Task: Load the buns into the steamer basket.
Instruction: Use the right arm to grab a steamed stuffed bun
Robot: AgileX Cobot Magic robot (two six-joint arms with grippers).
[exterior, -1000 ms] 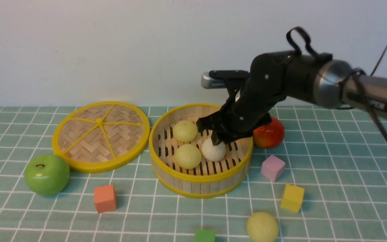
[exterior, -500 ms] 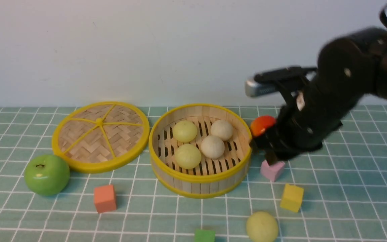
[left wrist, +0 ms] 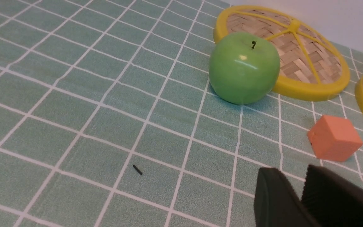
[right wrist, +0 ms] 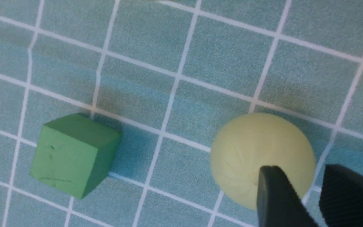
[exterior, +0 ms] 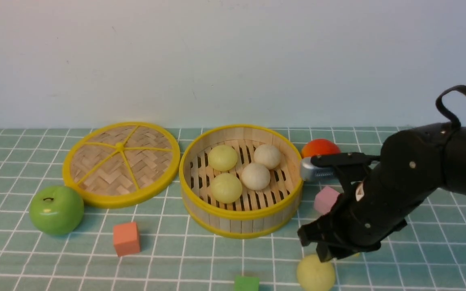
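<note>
Four buns already lie on the slatted floor of the steamer basket, which stands mid-table beside its woven lid: two pale yellow-green and two off-white. The fifth, a pale yellow-green bun, sits alone on the green checked tablecloth close to the near edge, just beside a green cube. The move ahead turns on how this bun lies under the right gripper: in the front view the fingertips hang just above it and slightly toward its right side, and in the right wrist view the bun lies in front of the jaws and a little off their centreline, so a small sideways correction looks needed before descending. The jaws stand narrowly parted and hold nothing; the gap looks smaller than the bun, so they probably need to widen. The bun is a ball, with no long axis and no facing, so any jaw orientation should serve. The right arm is far nearer; the left gripper hovers over bare cloth toward the table's left side, near the green apple, jaws nearly together and empty.
</note>
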